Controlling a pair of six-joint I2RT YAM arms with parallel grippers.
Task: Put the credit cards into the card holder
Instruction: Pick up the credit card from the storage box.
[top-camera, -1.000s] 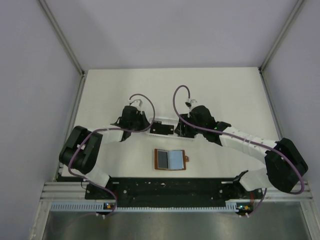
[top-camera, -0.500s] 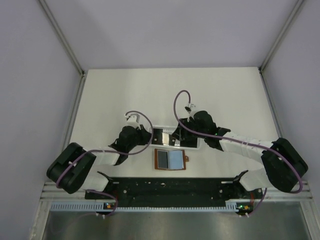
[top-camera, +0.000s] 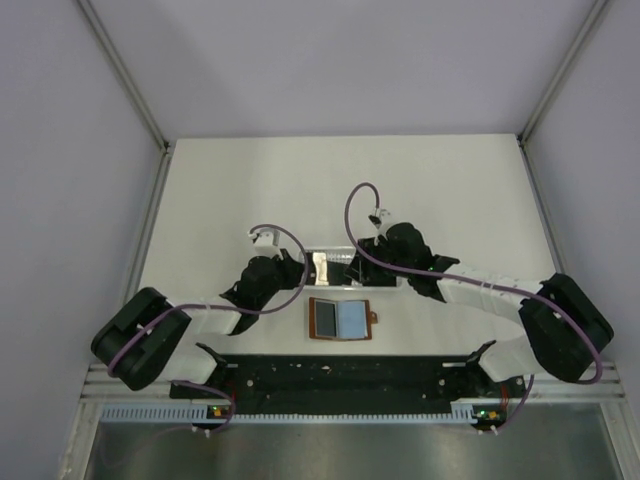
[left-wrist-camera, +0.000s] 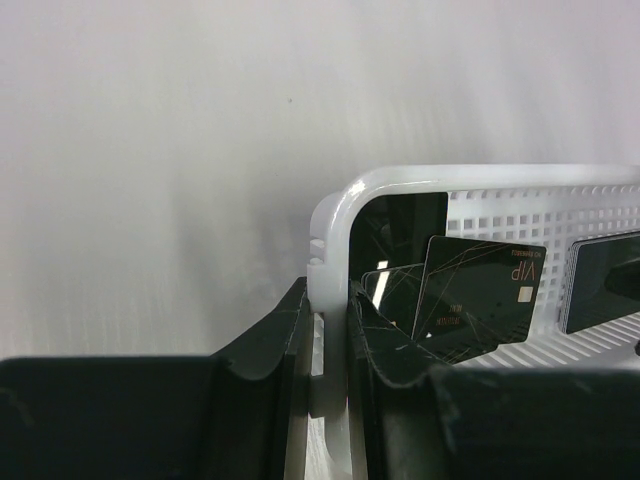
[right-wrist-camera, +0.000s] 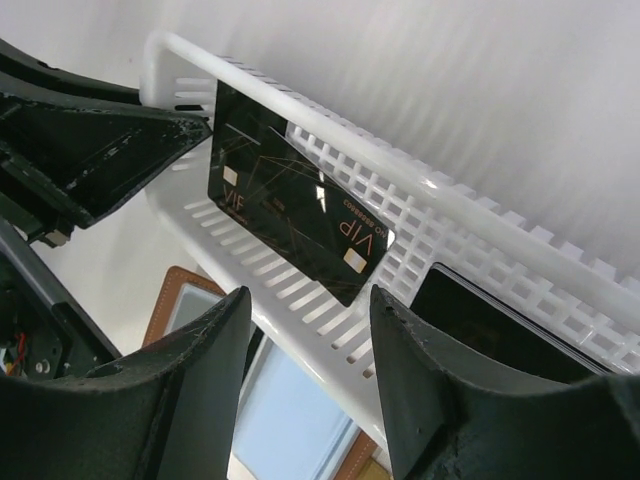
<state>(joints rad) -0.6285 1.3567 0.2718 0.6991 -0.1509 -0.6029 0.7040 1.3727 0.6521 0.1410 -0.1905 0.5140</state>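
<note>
- Left claw is nearly closed and pinches the end wall of the white basket, one finger inside the rim and one outside.
- Right claw is partly open and grips nothing. It hovers over the basket's long side.
- Cards are all in the basket. A black VIP card leans tilted against a long wall, and a second one sits partly hidden behind it in the left wrist view. Another stands further along.
- Holder lies open on the tabletop with its bluish pockets up. It sits just beside the basket on the arm-base side, between the two arms, and neither claw touches it.
</note>
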